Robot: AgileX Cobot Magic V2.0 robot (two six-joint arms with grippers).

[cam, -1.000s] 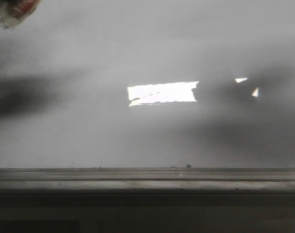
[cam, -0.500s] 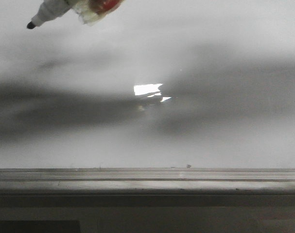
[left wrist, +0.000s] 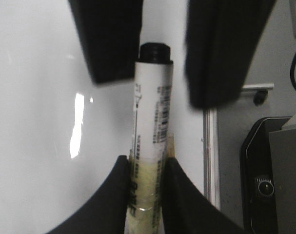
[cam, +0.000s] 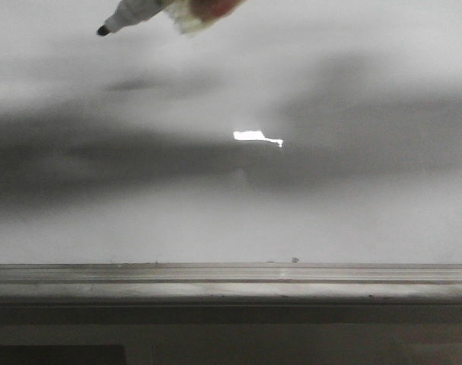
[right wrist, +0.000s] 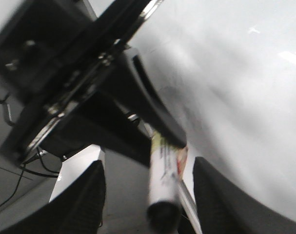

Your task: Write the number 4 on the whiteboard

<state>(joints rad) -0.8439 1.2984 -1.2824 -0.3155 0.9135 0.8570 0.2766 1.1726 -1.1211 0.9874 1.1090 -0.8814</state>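
The whiteboard [cam: 352, 220] fills the front view, with dark arm shadows and a small bright reflection [cam: 255, 137] on it. No number 4 or other drawn line shows on it. A white marker [cam: 139, 9] enters at the top edge, its black tip [cam: 103, 30] pointing down-left, off the board. My left gripper [left wrist: 147, 161] is shut on the marker's [left wrist: 152, 112] taped barrel. My right gripper [right wrist: 148, 163] is open, its fingers [left wrist: 108, 44] either side of the marker's [right wrist: 162, 190] black end without touching it.
A grey metal tray rail [cam: 231, 285] runs along the board's lower edge. The left wrist view shows the board's metal edge strip [left wrist: 208, 146] and a black device [left wrist: 265, 170] beyond it. A white box [right wrist: 79, 170] and cables lie beside the board.
The marker came into the front view from the top left and has moved right. The arm shadows have spread over the board and the bright reflection has shrunk to a sliver.
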